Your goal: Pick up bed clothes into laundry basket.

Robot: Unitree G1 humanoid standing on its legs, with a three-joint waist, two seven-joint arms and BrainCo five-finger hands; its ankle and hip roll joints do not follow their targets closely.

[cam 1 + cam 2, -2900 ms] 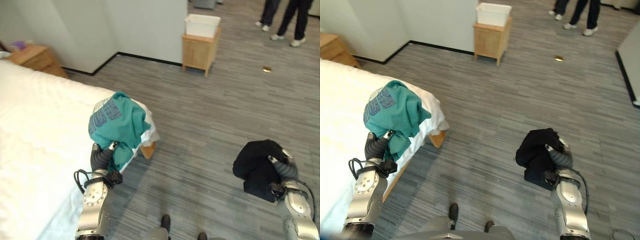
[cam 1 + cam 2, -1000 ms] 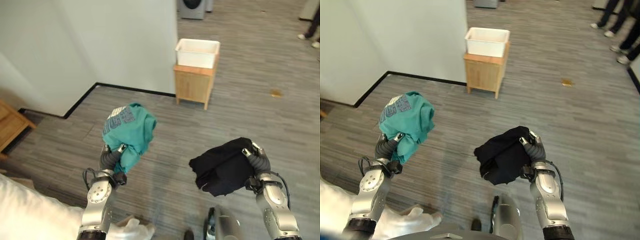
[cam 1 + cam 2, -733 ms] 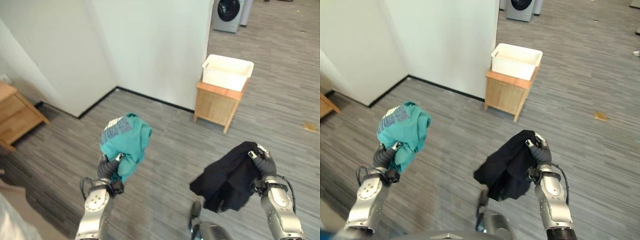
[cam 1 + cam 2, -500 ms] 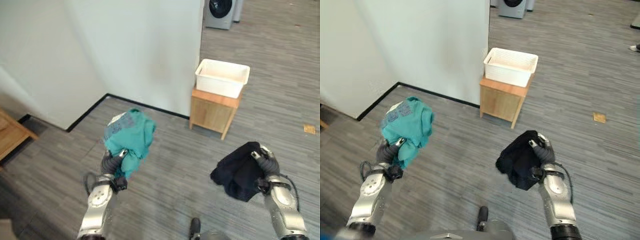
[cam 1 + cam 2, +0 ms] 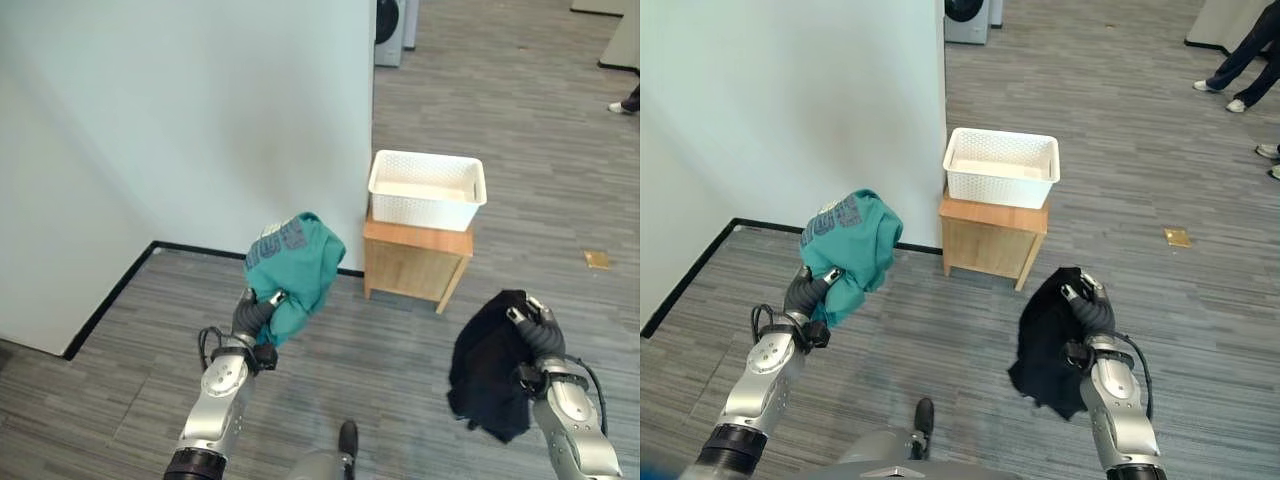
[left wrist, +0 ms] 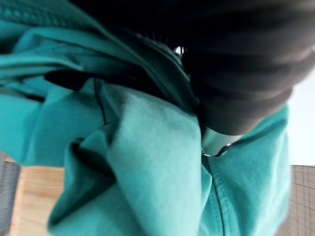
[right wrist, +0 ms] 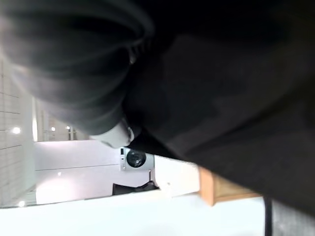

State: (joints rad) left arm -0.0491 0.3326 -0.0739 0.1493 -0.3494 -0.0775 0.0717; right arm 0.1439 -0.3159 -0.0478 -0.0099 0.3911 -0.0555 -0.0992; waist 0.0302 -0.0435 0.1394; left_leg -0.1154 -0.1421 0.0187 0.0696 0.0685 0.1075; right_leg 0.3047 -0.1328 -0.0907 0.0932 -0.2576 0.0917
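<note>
- Left hand (image 5: 256,312) is raised in front of the robot with its fingers curled into a bunched teal garment (image 5: 295,262), which bulges above the hand and hangs a little below it.
- Right hand (image 5: 1089,303) is clenched on a black garment (image 5: 1048,340) that hangs slack below the fist towards the grey plank floor (image 5: 930,330).
- Both wrist views agree with this: teal folds (image 6: 123,162) press against the left hand's dark cover, and black cloth (image 7: 231,108) covers most of what lies past the right hand.
- Compared with half a second ago, the black garment hangs a little lower, while the teal one is bunched as before.
- Across the same interval the whole scene has shifted, so the camera has moved; the laundry basket (image 5: 1000,167) now lies more nearly straight ahead, between the two hands.
- Neither garment is in the basket; both are well short of it, in the air.
- White and rectangular, the basket has perforated plastic walls and stands on a small boxy wooden stand (image 5: 992,235) by the corner of a plain pale wall (image 5: 200,110).
- Soft knit with a faded grey print makes up the teal cloth; the black cloth is matt and creased.
- A person's legs and pale shoes (image 5: 1238,62) show far off at the right.
</note>
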